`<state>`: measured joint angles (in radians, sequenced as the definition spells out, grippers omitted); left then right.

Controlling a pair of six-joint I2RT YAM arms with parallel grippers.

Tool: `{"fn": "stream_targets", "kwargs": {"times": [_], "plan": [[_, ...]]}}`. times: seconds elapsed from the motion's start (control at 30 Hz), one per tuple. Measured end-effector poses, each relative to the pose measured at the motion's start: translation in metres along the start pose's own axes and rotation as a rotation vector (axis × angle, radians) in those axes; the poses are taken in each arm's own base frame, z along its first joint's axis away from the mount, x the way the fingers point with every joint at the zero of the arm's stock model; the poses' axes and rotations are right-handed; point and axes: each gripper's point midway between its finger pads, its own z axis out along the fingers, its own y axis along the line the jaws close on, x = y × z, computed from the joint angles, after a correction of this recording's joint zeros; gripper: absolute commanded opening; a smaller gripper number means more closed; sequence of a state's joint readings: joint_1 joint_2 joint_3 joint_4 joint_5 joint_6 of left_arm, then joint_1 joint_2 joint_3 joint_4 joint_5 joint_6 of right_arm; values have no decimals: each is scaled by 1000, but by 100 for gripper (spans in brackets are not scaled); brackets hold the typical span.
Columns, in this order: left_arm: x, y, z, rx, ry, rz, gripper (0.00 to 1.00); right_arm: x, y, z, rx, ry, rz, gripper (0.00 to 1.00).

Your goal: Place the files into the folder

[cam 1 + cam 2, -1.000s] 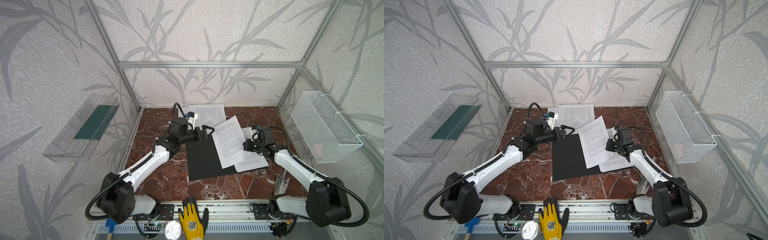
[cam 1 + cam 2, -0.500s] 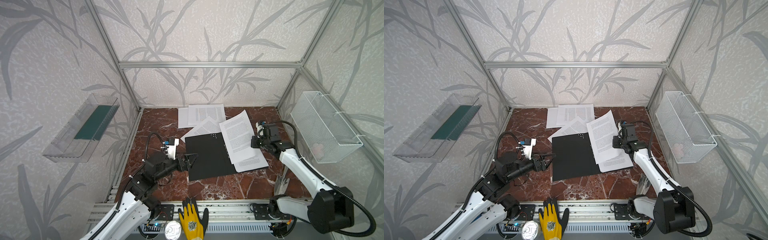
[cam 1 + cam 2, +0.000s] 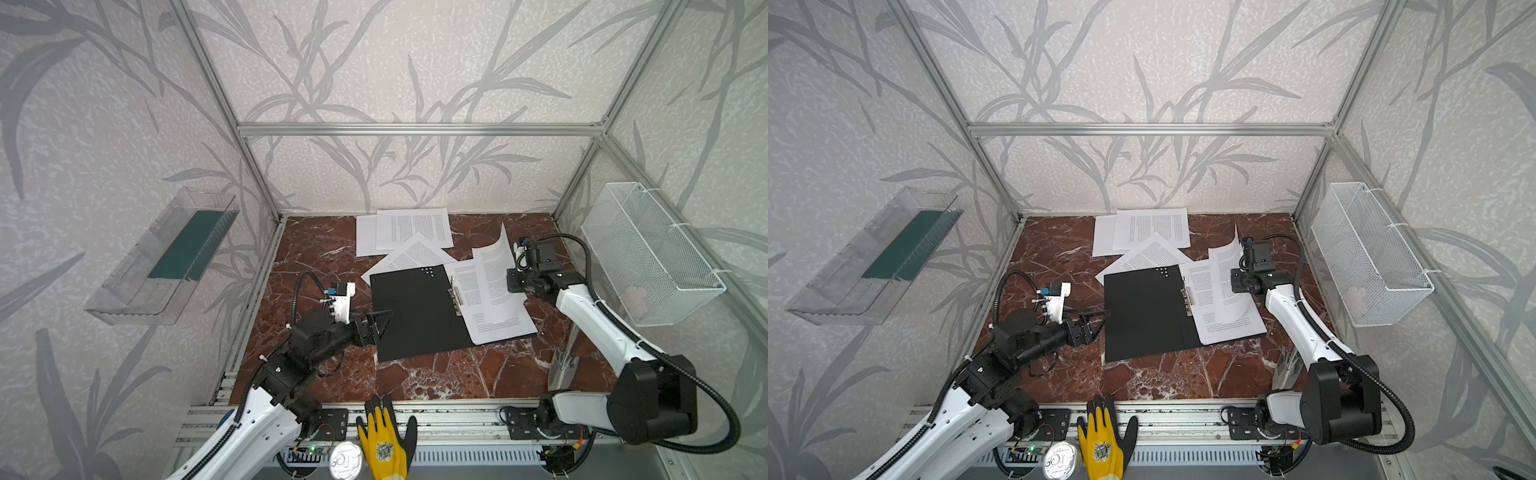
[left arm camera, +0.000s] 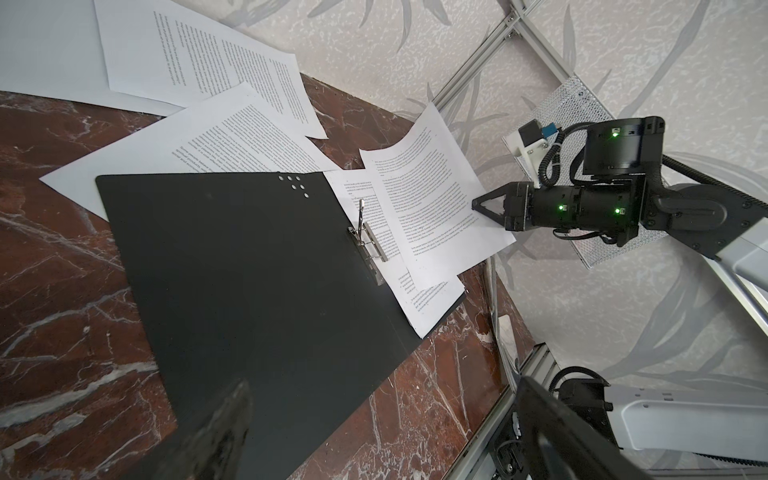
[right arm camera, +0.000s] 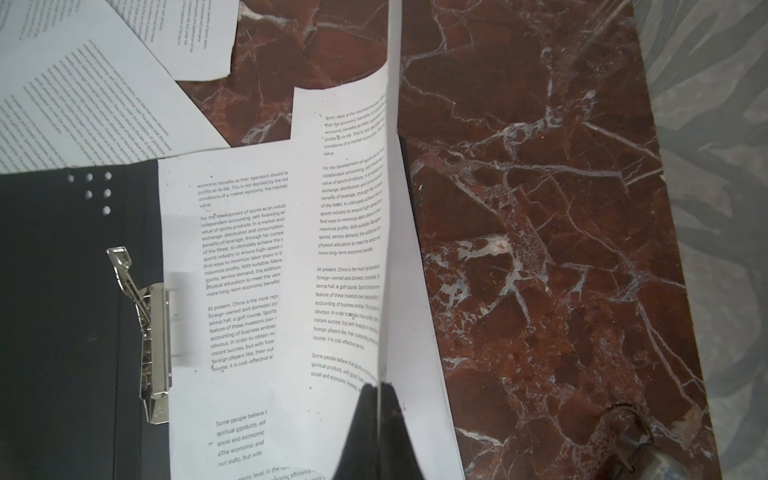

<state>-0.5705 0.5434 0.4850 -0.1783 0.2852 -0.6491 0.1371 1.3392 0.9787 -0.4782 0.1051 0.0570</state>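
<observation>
The black folder (image 3: 411,316) (image 3: 1142,316) lies open on the marble table, with its metal clip (image 5: 153,332) along the spine. One printed sheet (image 5: 241,257) lies on the folder's right half. My right gripper (image 3: 509,282) (image 5: 379,388) is shut on the edge of another of the files (image 3: 492,266) (image 4: 432,195), which curls upward above that half. My left gripper (image 3: 384,322) (image 4: 382,415) is open and empty at the folder's left edge. More files (image 3: 411,232) lie at the back, one (image 3: 409,257) partly under the folder.
A clear tray holding a dark green panel (image 3: 187,245) hangs on the left wall. A white wire basket (image 3: 648,257) hangs on the right wall. A yellow glove (image 3: 384,444) and a round tin lid (image 3: 345,463) lie on the front rail.
My left arm has pulled back from the folder's far edge to its near left edge. My right gripper has carried its sheet to the right, off the black cover, and the sheet now curls upward.
</observation>
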Motion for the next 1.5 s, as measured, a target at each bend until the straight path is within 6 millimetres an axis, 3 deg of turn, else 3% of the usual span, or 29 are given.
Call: {"fn": "stream_targets", "kwargs": {"times": [0.6, 0.87, 1.1, 1.37, 1.5], "plan": [[2, 3, 5, -14, 12, -2, 99, 27, 28, 36, -175, 20, -55, 0], [1, 2, 5, -10, 6, 0, 99, 29, 45, 40, -288, 5, -51, 0], [0, 2, 4, -8, 5, 0, 99, 44, 56, 51, -354, 80, -83, 0], [0, 1, 4, -5, 2, 1, 99, 48, 58, 50, -374, 91, -108, 0], [-1, 1, 4, -4, 0, 2, 99, 45, 55, 39, -379, 46, -101, 0]]}}
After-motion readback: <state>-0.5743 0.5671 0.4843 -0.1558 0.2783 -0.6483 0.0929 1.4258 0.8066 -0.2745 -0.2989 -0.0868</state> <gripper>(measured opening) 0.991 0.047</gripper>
